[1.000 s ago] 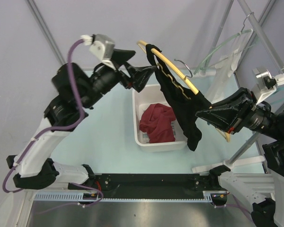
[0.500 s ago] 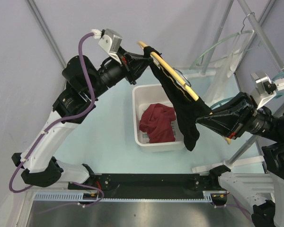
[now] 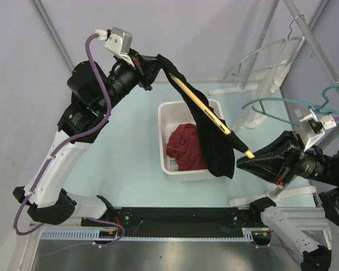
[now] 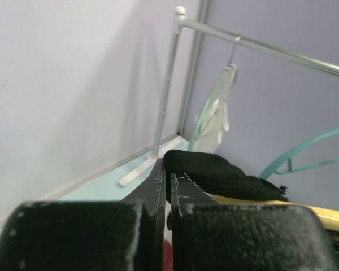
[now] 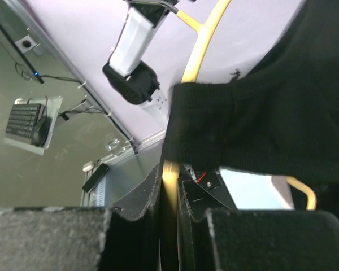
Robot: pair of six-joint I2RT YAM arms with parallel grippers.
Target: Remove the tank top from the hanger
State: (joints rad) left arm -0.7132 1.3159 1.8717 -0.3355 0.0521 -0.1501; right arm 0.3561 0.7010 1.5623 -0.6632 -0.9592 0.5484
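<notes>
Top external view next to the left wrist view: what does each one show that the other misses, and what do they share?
Only the top external view shows the white bin with a red garment inside, and the right gripper clamped on the lower end of the yellow hanger. Only the left wrist view shows how the left gripper stands up close: jaws almost shut, with a black strap at their tips. Both show the black tank top draped on the yellow hanger, and a teal hanger behind.
</notes>
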